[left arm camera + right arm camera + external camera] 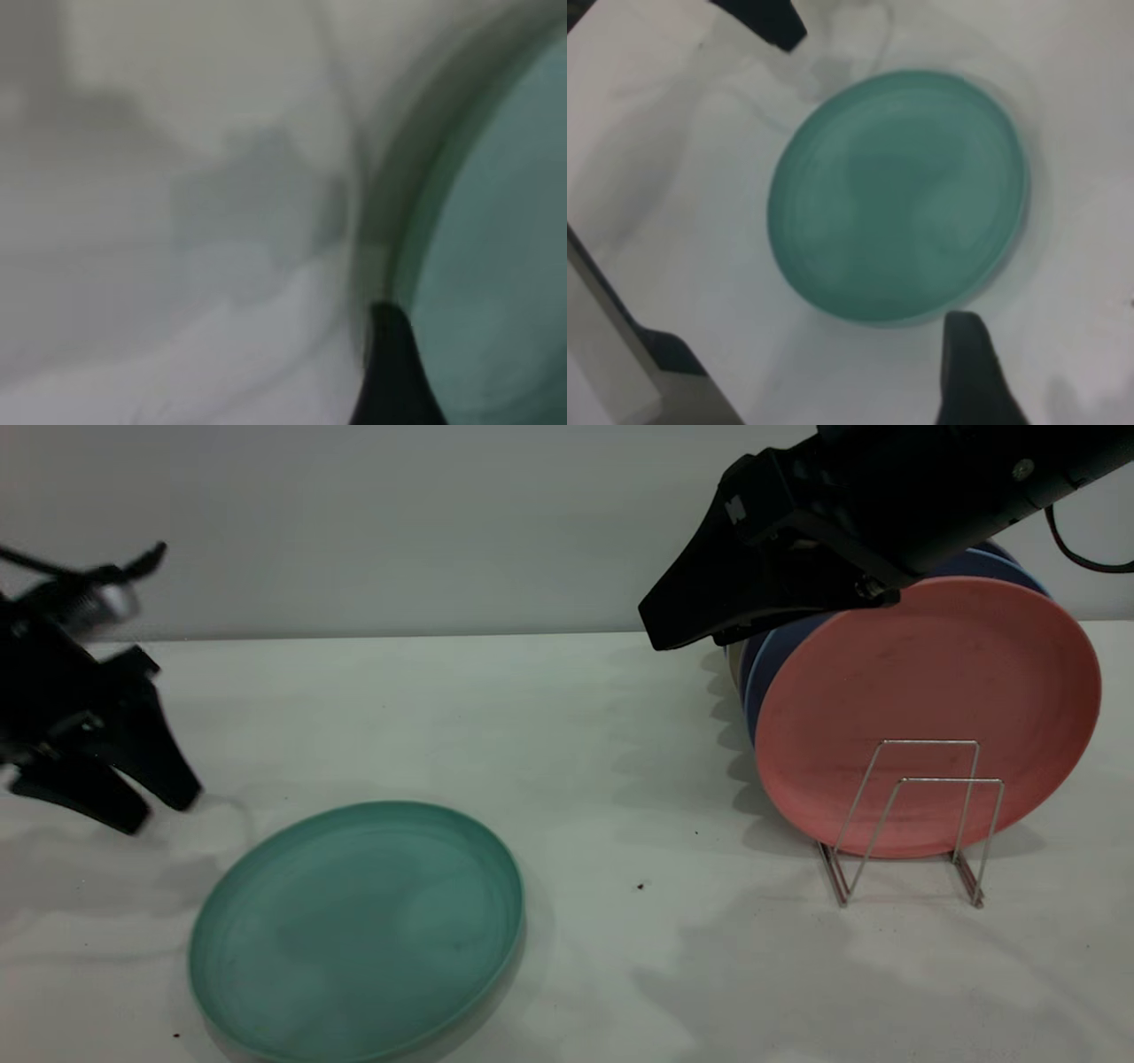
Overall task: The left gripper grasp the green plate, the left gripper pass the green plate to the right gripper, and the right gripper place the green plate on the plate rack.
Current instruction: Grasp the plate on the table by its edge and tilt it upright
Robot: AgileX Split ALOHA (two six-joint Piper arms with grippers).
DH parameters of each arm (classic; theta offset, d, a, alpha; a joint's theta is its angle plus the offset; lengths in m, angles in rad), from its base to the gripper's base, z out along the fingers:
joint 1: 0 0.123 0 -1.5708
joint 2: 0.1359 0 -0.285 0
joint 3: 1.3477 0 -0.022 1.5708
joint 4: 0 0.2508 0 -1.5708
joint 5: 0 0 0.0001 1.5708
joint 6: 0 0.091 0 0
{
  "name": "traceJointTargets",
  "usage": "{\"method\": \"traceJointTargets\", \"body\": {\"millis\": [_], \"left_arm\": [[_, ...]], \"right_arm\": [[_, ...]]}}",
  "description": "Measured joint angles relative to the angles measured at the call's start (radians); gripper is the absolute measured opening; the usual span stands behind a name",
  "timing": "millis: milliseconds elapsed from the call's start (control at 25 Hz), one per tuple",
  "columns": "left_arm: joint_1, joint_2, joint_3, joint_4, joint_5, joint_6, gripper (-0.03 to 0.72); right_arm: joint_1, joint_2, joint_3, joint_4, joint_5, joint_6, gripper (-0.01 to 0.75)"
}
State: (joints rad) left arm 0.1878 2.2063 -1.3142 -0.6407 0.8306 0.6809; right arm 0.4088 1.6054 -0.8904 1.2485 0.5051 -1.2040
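The green plate (357, 930) lies flat on the white tabletop (620, 779), near the front edge and toward the left side, rim up and bare of anything on it. No end effector touches it.

The left end effector (142, 802) hangs low over the tabletop near the left edge, just beside the plate's rim but apart from it. Its two black fingers (164, 766) are spread with a clear gap between them and hold nothing. In the left wrist view one dark fingertip (394, 372) shows right next to the plate's curved rim (496, 266); whether it touches the rim cannot be told there.

The right end effector (673, 624) is raised above the tabletop toward the back right, in front of the stacked plates. Its fingers point down and left toward the middle of the tabletop and grip nothing; whether they are parted or together cannot be told from the exterior view. From its wrist view the whole green plate (899, 195) is seen from above.

The plate rack (912, 824) stands near the right edge. A pink plate (921, 691) stands upright in it, behind the two frontmost wire loops, and blue plates (780, 655) stand on edge just behind the pink one.
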Motion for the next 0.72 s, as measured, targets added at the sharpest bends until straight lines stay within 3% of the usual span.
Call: {"method": "traceJointTargets", "body": {"millis": [280,720], "left_arm": [[-0.023,0.062,-0.001,-0.027,-0.070,0.072,0.510],[-0.072,0.135,-0.004,-0.032,-0.073,0.104,0.510]], "right_arm": [[0.000,0.000,0.000,0.004,-0.014,0.000,0.458],[0.000,0.000,0.000,0.009,-0.048,-0.001,0.458]]}}
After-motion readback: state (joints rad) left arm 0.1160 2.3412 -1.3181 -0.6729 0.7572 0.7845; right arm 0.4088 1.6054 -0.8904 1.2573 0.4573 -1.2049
